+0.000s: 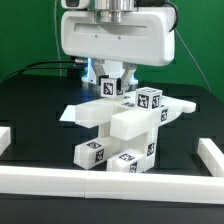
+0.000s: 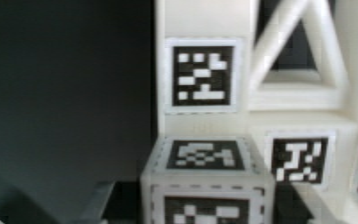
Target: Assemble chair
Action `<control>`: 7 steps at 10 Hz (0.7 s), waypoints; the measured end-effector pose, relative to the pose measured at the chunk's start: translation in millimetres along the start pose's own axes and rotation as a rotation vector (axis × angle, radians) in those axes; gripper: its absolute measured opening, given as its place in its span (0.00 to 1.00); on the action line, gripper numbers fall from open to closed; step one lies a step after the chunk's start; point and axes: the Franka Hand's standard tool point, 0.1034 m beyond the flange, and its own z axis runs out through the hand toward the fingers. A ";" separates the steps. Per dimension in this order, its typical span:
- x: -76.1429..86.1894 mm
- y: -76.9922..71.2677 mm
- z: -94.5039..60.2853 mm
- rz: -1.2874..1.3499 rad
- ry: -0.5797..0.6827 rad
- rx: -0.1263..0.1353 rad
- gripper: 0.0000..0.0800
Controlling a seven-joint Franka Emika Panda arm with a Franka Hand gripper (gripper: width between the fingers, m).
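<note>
A: The biggest worry first — the chair, that cluster of chunky white plastic blocks, slabs and legs carrying black-and-white square tags, sits half-built straight below your pincer. It looks top-heavy to me: a flat slab juts out sideways on a narrow stack. If you push down off-centre, I'd expect the whole thing to tip or twist.

B: And the pincer itself — has it got hold of anything?

A: Its fingers straddle the tagged white block at the top of the chair, partway closed. Whether they truly pinch it, I can't tell, though the wrist view shows tagged faces close up, with a finger in sight on each side of the block. If the hold is loose, the piece could slip as you move.

B: What about the surface under it?

A: A black matte tabletop, spread well out around the pincer. Long plain white bars fence it on the near side and both flanks, so a sliding part would be stopped, but a toppling one could jam against them.

B: And the room?

A: Green backdrop behind the arm, with a dark cable trailing along the table's far edge — well away from the pincer.
</note>
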 end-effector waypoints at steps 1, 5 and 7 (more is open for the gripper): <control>0.0 0.0 0.0 0.011 0.000 0.000 0.36; -0.6 -0.7 0.3 0.262 -0.007 0.008 0.36; 2.0 2.2 0.3 0.437 -0.026 0.030 0.36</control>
